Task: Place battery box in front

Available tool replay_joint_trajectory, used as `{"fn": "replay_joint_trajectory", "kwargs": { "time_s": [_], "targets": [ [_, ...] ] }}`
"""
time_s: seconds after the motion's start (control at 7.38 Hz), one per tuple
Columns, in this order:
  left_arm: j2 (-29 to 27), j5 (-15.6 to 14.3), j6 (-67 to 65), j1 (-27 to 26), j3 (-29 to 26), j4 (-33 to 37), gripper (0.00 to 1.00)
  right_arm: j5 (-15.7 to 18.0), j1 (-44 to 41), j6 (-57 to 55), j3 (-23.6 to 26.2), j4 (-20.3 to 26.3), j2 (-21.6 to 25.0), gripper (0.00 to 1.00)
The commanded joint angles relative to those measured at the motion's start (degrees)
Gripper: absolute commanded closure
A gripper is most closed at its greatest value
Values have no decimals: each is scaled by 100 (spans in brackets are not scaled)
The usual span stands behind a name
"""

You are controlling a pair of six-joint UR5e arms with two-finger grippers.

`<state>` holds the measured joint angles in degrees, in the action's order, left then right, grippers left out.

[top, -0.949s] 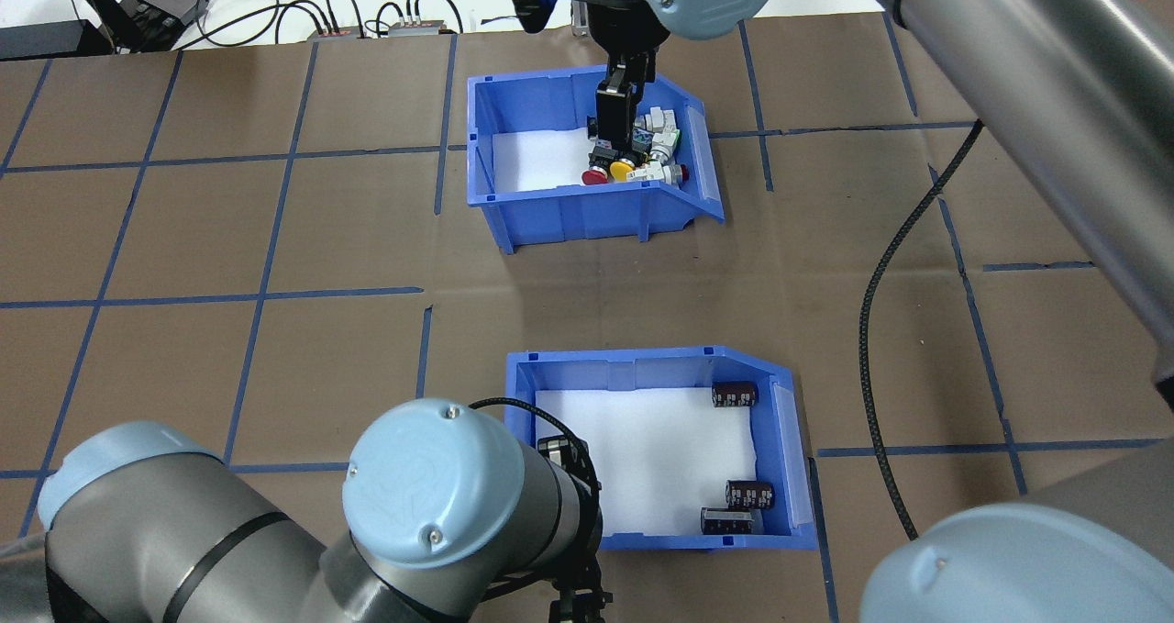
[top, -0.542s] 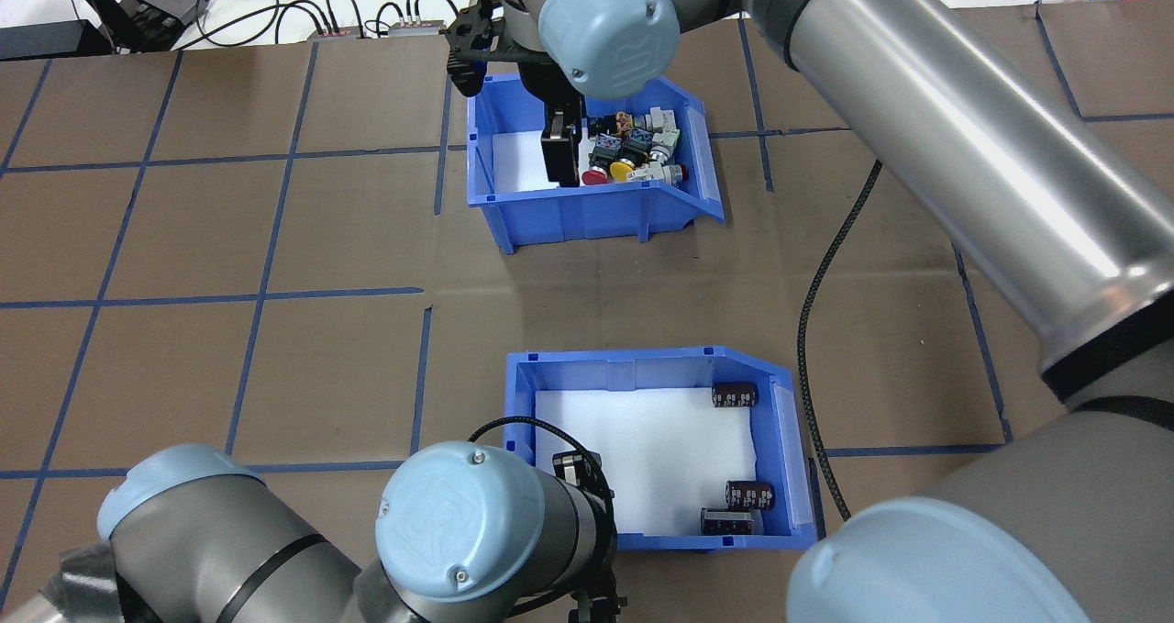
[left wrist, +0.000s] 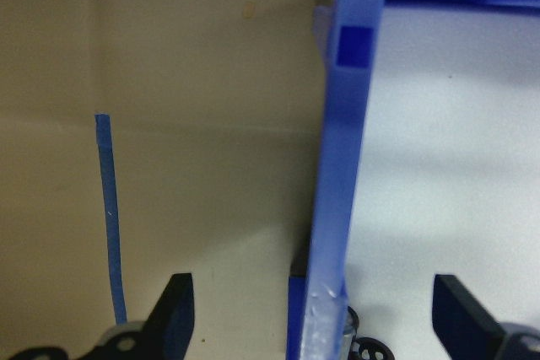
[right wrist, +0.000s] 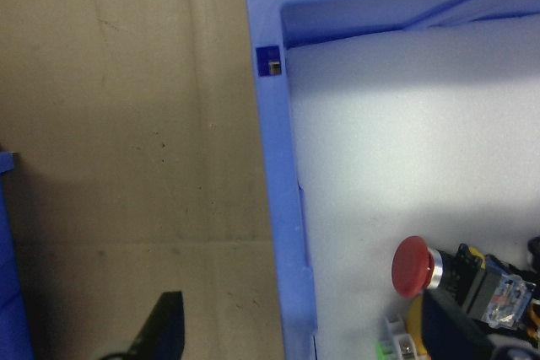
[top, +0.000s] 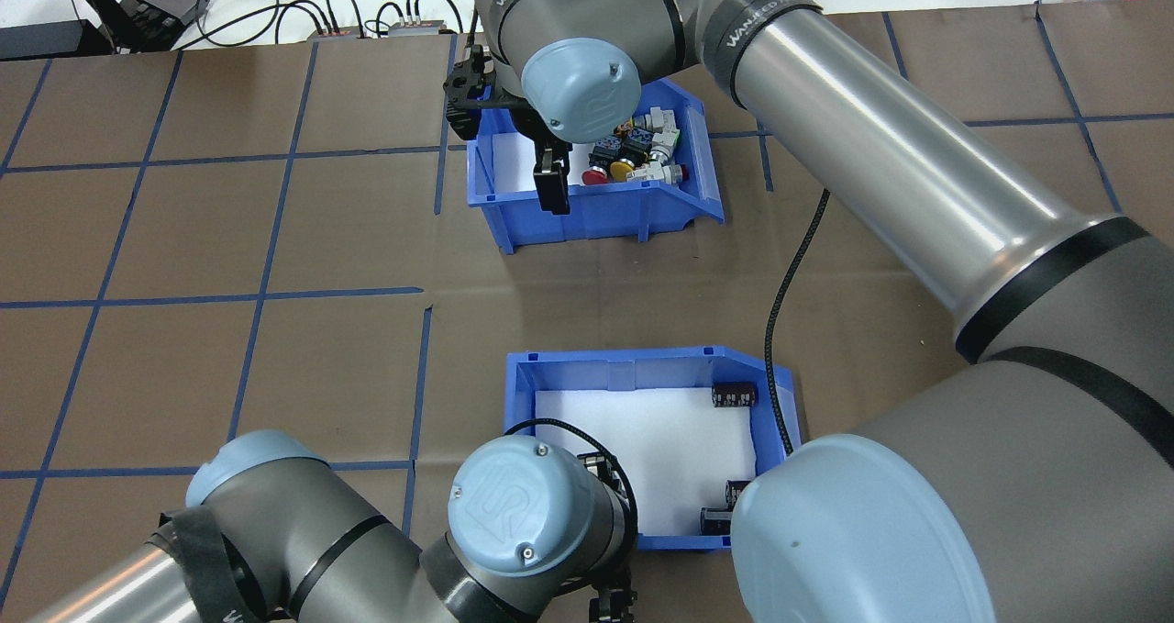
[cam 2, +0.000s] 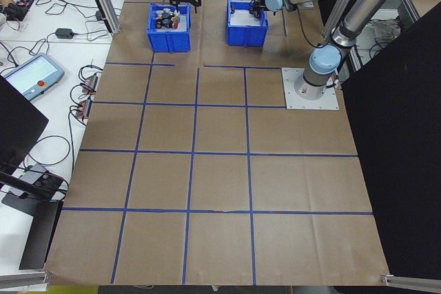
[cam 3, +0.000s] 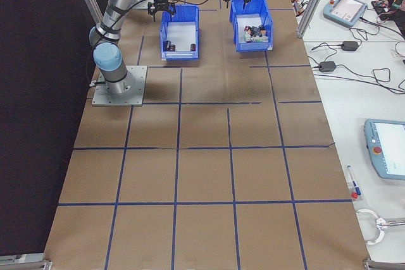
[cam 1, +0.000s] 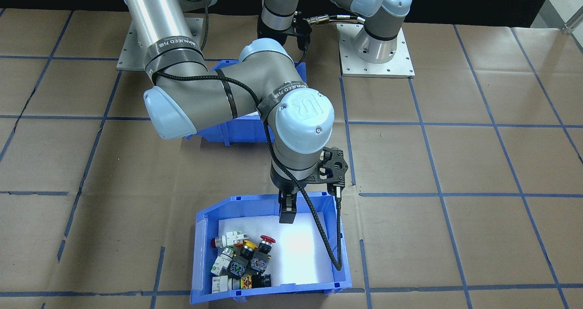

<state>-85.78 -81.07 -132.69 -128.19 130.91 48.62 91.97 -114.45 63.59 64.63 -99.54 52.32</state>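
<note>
Right now both claws stand spread, the left gripper straddling a wall of the battery box nearest the robot, the right gripper straddling the switch bin's wall.

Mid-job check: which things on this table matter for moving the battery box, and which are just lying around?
Job:
battery box
left gripper, open astride its wall
right gripper, open astride the switch bin's wall
switch bin

Lying about:
push-button switches
pendants on side benches
</note>
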Motion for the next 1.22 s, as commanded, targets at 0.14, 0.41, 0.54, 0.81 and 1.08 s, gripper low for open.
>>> {"fn": "replay_joint_trajectory", "kwargs": {
  "time_s": [0.14,0.41,0.54,0.81,1.08],
  "targets": [
    [-220,-277,-196,-22,13,-559,42,14,54,311,416,-519,-108,0],
    [-220,-251,-169,-31,13,-783,93,14,37,295,621,-1093,-91,3],
    [-203,-243,-152,-31,4,-783,100,23,36,277,621,-1093,-99,25],
    [-177,-277,-108,-31,-4,-783,100,23,28,295,595,-1093,-38,75],
    [-133,-295,-82,-31,-13,-783,100,31,97,312,507,-1093,14,98]
  ]
}}
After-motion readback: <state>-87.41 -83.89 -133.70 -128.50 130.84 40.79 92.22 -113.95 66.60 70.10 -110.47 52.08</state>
